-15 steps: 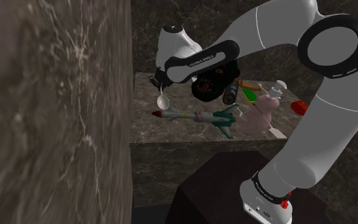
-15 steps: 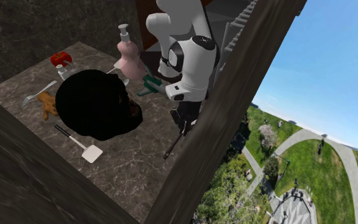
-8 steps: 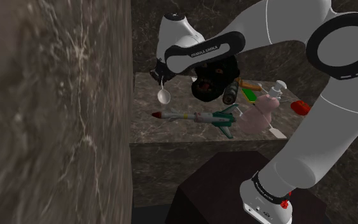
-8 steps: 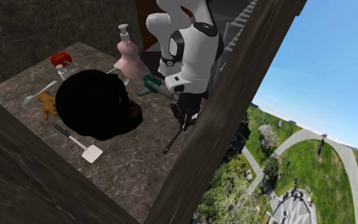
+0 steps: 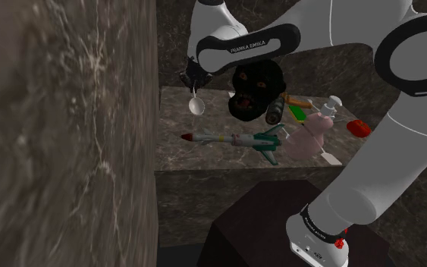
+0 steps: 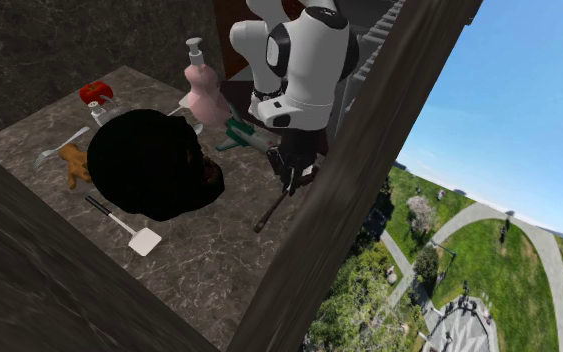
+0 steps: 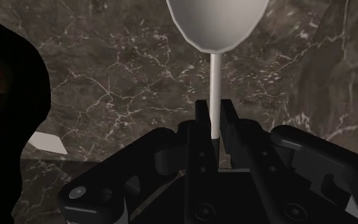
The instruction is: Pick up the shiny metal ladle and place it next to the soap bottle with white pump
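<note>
End effector (image 7: 214, 118): clamped on the ladle (image 7: 215, 22) partway along its thin handle; bowl hangs over the tabletop (image 5: 196, 163), far left.
Black mass (image 6: 154, 165): I could clip it swinging right.
Soap bottle (image 5: 310, 138): near right, easily toppled.
Toy rocket (image 5: 230, 139): lies across my path.

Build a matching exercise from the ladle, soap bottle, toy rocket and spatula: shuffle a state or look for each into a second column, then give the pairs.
Things:
1. ladle
2. soap bottle
3. toy rocket
4. spatula

States:
A. pink, standing upright
B. white blade, dark handle, lying flat
C. clasped between the fingers of the gripper
D. red nose, green fins, lying on its side

Pairs: 1-C, 2-A, 3-D, 4-B
</note>
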Controlling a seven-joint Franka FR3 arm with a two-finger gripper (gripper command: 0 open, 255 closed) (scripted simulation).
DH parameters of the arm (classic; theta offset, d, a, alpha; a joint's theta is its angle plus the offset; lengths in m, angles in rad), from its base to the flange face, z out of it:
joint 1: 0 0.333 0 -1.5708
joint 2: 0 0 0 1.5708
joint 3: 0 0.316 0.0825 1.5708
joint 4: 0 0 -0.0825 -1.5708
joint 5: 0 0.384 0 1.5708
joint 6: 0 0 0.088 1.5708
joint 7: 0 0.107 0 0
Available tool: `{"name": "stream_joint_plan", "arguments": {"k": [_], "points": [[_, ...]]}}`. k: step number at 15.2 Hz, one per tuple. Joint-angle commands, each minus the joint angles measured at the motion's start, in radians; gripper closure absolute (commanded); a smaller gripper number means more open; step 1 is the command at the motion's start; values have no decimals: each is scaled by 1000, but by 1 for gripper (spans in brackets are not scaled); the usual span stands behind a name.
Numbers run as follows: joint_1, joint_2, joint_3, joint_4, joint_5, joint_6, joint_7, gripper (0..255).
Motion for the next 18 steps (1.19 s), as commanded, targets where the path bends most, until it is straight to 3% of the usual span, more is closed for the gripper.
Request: {"name": "stream_joint_plan", "arguments": {"k": [1, 18], "points": [[0, -7, 2, 18, 7, -24, -7, 255], [2, -45, 8, 198, 51, -235, -67, 255]]}}
